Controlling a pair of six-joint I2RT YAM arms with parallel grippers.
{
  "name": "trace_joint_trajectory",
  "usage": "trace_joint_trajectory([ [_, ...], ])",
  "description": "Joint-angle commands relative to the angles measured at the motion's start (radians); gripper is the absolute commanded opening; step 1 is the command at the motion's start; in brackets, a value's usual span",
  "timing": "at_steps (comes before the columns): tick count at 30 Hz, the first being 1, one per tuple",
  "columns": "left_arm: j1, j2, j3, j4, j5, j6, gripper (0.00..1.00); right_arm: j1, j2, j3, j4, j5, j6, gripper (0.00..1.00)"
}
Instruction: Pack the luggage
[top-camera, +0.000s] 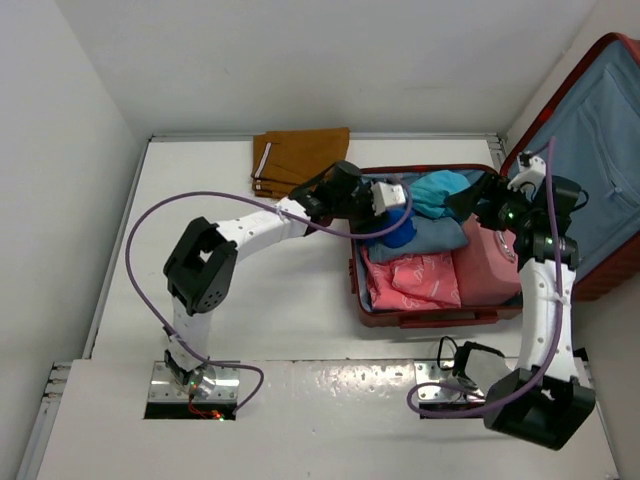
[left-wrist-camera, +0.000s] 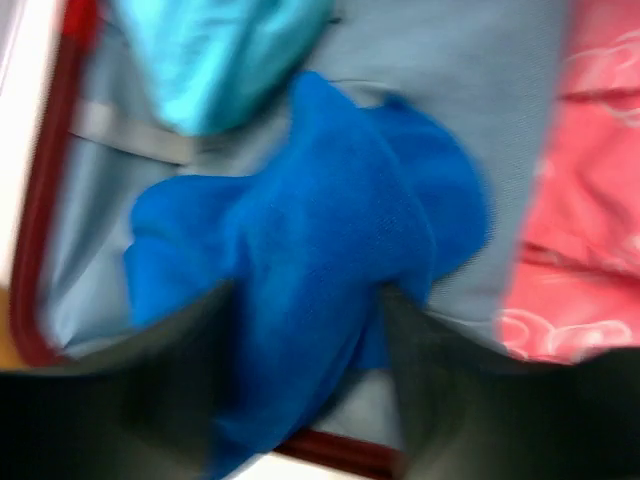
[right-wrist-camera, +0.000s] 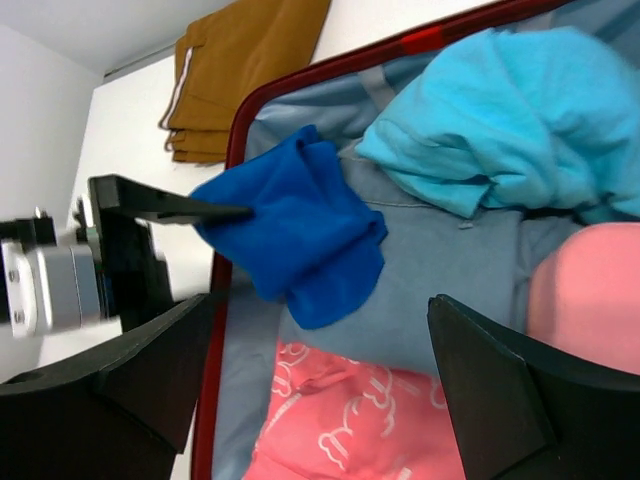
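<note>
On the white surface (top-camera: 300, 300), right of centre, the luggage (top-camera: 430, 319) lies open. Its shell is judged stiff and heavy; its rim is advised for holding. The right claw (right-wrist-camera: 325, 300) is released. Blue cloth (right-wrist-camera: 300, 230) is straddled by the left claw (left-wrist-camera: 305, 298), which is opening, not gripping it.

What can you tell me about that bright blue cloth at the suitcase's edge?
The blue cloth is soft, fleecy-looking and deep blue, bunched into loose folds. It is just inside the red rim of the luggage, over the grey-blue lining, between a light blue garment and a pink one. The left arm's jaws straddle it, one fingertip against its upper fold. They are opening, not gripping it.
</note>
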Motion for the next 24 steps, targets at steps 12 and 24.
trace_joint_trajectory([
  [12,0.219,-0.298,0.028,0.126,-0.227,-0.385,1.00,0.255,0.159,-0.012,0.244,-0.009,0.112,0.76],
  [24,0.386,-0.167,0.095,-0.008,-0.198,-0.555,1.00,0.527,0.388,0.060,0.356,-0.030,0.089,0.44],
])
